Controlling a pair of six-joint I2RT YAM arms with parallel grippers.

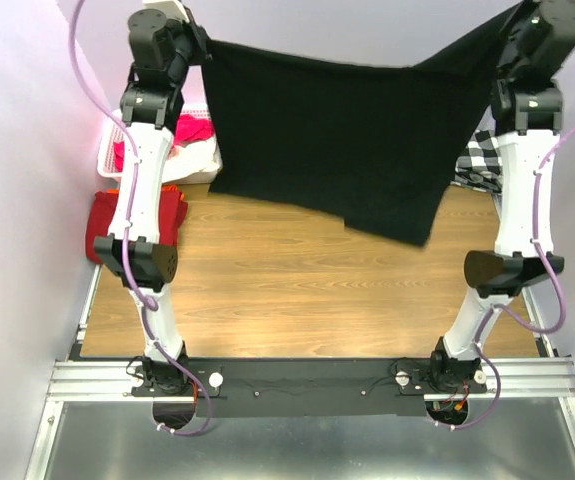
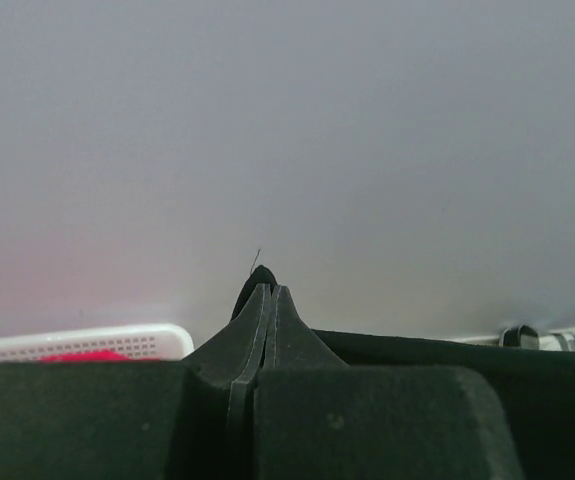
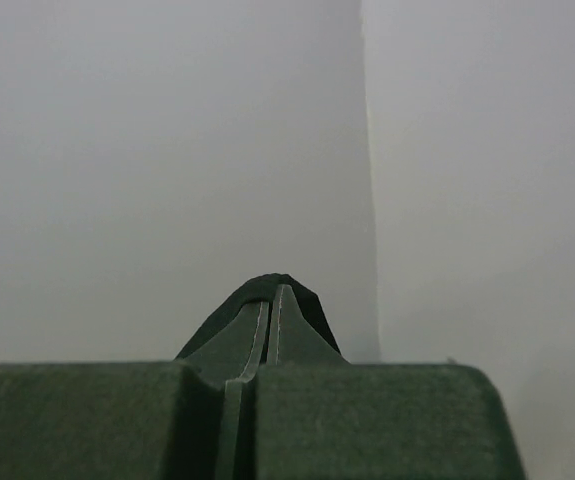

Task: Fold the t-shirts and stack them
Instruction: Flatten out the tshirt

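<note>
Wooden tabletop [image 1: 297,290] below; white perforated plastic basket [image 1: 195,168], upper left, holds pink cloth [image 1: 193,130]. The left gripper [image 2: 270,290] and right gripper [image 3: 270,295] pinch the large black cloth t-shirt [image 1: 327,140].

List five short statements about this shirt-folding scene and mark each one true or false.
1. The large black cloth t-shirt hangs spread between the two arms. True.
2. The right arm's jaws stand open and empty. False: they are shut on the black t-shirt's edge.
3. The dark-red folded cloth lies at the left edge of the wooden table, beside the left arm. True.
4. The white perforated plastic basket is empty. False: it holds pink cloth.
5. The black-and-white checked cloth lies at the left of the table. False: it lies at the right, beside the right arm.
</note>
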